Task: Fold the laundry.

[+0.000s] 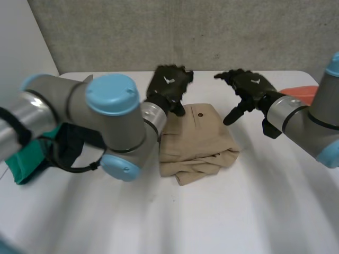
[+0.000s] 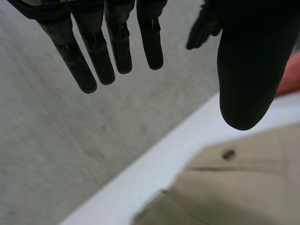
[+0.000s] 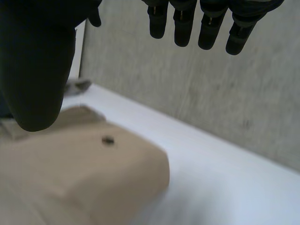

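Note:
A folded tan garment point(image 1: 197, 140) with a dark button lies in the middle of the white table point(image 1: 254, 206). My left hand point(image 1: 168, 87) hovers over its far left corner, fingers point(image 2: 96, 51) straight and spread, holding nothing. My right hand point(image 1: 248, 87) hangs above the table just right of the garment's far edge, fingers point(image 3: 206, 23) straight, thumb pointing down, empty. The tan garment point(image 2: 234, 187) lies below my left palm in the left wrist view, and the tan garment point(image 3: 79, 178) lies under the thumb in the right wrist view.
A green cloth point(image 1: 32, 156) with something dark on it lies at the table's left side under my left arm. An orange-red item point(image 1: 302, 91) sits at the far right behind my right arm. A grey wall point(image 1: 185, 32) backs the table.

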You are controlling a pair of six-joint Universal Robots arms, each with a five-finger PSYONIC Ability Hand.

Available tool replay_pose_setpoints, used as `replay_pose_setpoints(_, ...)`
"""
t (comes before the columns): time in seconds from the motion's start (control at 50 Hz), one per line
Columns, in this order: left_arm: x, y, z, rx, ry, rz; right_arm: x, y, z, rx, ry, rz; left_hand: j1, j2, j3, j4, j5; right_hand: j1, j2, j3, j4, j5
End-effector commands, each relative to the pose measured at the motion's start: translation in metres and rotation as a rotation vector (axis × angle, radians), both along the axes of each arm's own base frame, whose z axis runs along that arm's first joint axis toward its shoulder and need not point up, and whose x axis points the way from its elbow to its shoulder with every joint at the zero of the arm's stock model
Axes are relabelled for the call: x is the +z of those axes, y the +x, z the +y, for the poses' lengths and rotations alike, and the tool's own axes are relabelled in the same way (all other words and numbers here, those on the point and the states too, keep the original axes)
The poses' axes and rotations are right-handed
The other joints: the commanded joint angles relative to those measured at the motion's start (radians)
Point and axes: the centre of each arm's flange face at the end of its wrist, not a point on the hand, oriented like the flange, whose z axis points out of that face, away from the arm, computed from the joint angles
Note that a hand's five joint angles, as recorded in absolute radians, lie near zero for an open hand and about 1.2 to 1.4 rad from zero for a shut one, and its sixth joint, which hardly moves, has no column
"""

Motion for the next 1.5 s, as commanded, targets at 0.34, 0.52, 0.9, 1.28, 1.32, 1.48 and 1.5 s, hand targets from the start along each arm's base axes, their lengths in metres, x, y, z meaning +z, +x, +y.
replay_pose_setpoints(0.34,-0.058,0.014,0.006,0.136,0.290,-0.285,-0.087,0.022,-0.012,0.072,0.130,0.365,-0.155,-0.152,-0.153,-0.139,-0.138,-0.056,-0.041,-0.032,-0.034,-0.043)
replay_pose_setpoints(0.52,0.014,0.011,0.022,0.104,0.191,-0.168,-0.020,0.017,-0.009,0.020,-0.113,0.385,-0.278,-0.275,-0.276,-0.263,-0.261,-0.056,-0.041,-0.032,-0.034,-0.043)
replay_pose_setpoints(0.9,0.061,0.052,0.062,-0.216,0.292,-0.058,-0.063,0.005,0.100,0.056,-0.256,0.350,-0.297,-0.293,-0.295,-0.281,-0.280,-0.056,-0.041,-0.032,-0.034,-0.043)
replay_pose_setpoints(1.28,0.049,0.067,0.067,-0.311,0.319,-0.036,-0.126,0.033,0.082,0.138,-0.448,0.481,-0.297,-0.293,-0.295,-0.281,-0.280,0.054,0.069,0.078,0.076,0.067)
replay_pose_setpoints(1.32,0.050,0.068,0.067,-0.312,0.318,-0.035,-0.128,0.036,0.076,0.133,-0.455,0.477,-0.297,-0.293,-0.295,-0.281,-0.280,0.145,0.159,0.169,0.166,0.158)
replay_pose_setpoints(1.48,0.052,0.070,0.063,-0.301,0.311,-0.030,-0.112,0.047,0.063,0.110,-0.496,0.439,-0.297,-0.293,-0.295,-0.281,-0.280,0.225,0.239,0.248,0.246,0.238)
replay_pose_setpoints(1.5,0.052,0.070,0.063,-0.298,0.312,-0.031,-0.112,0.048,0.063,0.112,-0.495,0.434,-0.297,-0.293,-0.295,-0.281,-0.280,0.225,0.239,0.248,0.246,0.238)
